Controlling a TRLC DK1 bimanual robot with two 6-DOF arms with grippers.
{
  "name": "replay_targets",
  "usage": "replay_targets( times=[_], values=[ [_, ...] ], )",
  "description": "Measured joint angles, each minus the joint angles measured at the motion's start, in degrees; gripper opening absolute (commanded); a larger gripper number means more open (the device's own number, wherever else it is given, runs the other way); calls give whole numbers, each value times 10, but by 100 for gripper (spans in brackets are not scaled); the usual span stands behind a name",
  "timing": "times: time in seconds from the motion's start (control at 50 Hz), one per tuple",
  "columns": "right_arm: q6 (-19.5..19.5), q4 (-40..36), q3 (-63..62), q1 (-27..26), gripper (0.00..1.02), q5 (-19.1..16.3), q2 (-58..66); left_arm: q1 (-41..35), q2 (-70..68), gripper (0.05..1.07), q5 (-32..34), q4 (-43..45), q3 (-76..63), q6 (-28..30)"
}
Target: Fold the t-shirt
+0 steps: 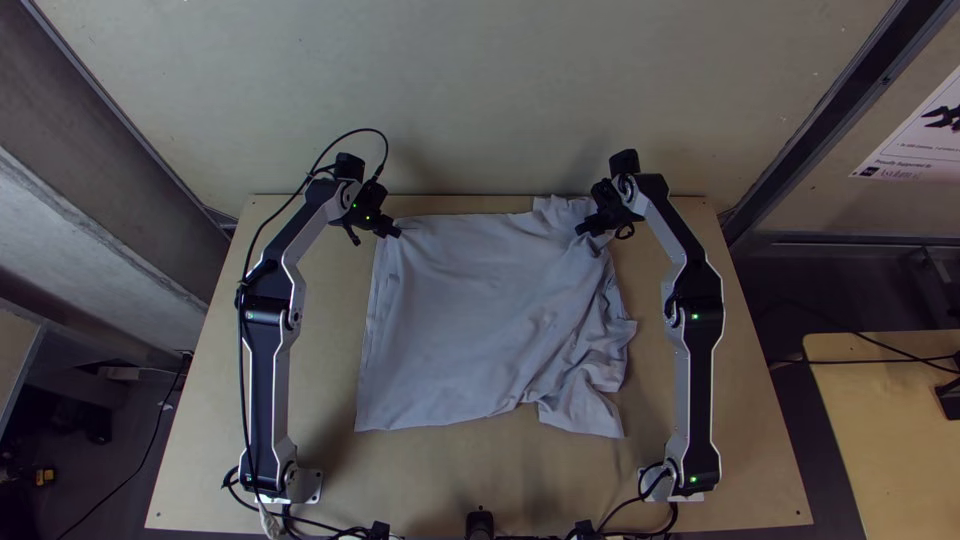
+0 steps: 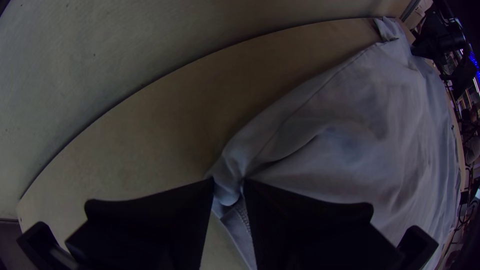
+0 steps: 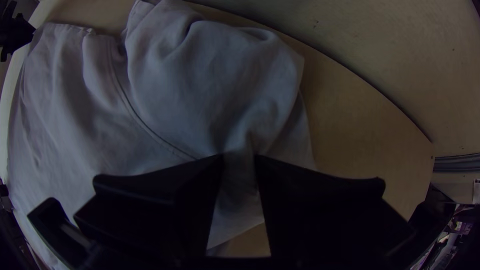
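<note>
Looks like soft, matt cloth in the t-shirt (image 1: 460,310). Resembles smooth, matt wood across the counter (image 1: 750,430), dull plastic on the left end effector (image 1: 393,230) and right end effector (image 1: 585,231), satiny metal along the arm link (image 1: 682,385).

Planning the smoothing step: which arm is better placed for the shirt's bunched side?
Right, I'd say: its gripper holds the shirt by the bunched side; the left gripper is across, at the flatter side.

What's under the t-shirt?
The wooden table, by the look of it: bare wood shows around the t-shirt. Whatever lies directly beneath the cloth is covered, so I can't rule out something small there.
</note>
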Motion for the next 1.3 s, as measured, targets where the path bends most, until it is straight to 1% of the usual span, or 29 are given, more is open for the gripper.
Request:
replay_targets(
  times=[0.02, 0.06, 0.08, 0.14, 0.18, 0.24, 0.26, 0.28, 0.52, 0.64, 0.7, 0.84, 1.02, 1.16, 1.3],
  values=[
    [-2, 0, 0, 0, 15, 0, 0, 0, 0, 29, 1, 0, 0, 0],
    [-4, 1, 0, 0, 9, 0, 0, 0, 1, 20, 1, 0, 1, 0],
    [-5, 2, 0, 0, 7, 0, 0, 0, 1, 18, 1, 0, 1, 0],
    [-10, 4, 0, 0, 2, 0, 0, 0, 1, 18, 1, 3, 1, 0],
    [-12, 4, 0, 0, 2, 0, 0, 0, 2, 13, 2, 4, 1, 0],
    [-14, 4, 0, 0, 2, 0, 0, 0, 3, 12, 3, 7, 1, 0],
    [-14, 4, 0, 0, 2, 0, 0, 0, 3, 9, 4, 7, 1, 0],
    [-14, 4, 0, 0, 2, 0, 0, 0, 3, 8, 5, 7, 1, 0],
    [-15, 4, 0, 0, 2, 0, 0, 3, 4, 8, 14, 9, 3, 0],
    [-15, 4, 0, 0, 2, -7, -2, 12, 4, 8, 21, 13, 5, -3],
    [-14, 4, 0, 0, 2, -11, -5, 19, 4, 8, 30, 13, 6, -7],
    [-14, 3, -8, 0, 2, -39, -32, 35, 0, 8, 60, 8, 6, -26],
    [-14, 4, -17, 3, 2, -49, -86, 39, -32, 8, 84, -11, 5, -37],
    [-14, 7, -59, 9, 2, -56, -131, 35, -70, 8, 107, -28, 3, -44],
    [-14, 38, -136, 12, 2, -60, -174, 31, -105, 8, 122, -35, -10, -46]
  ],
)
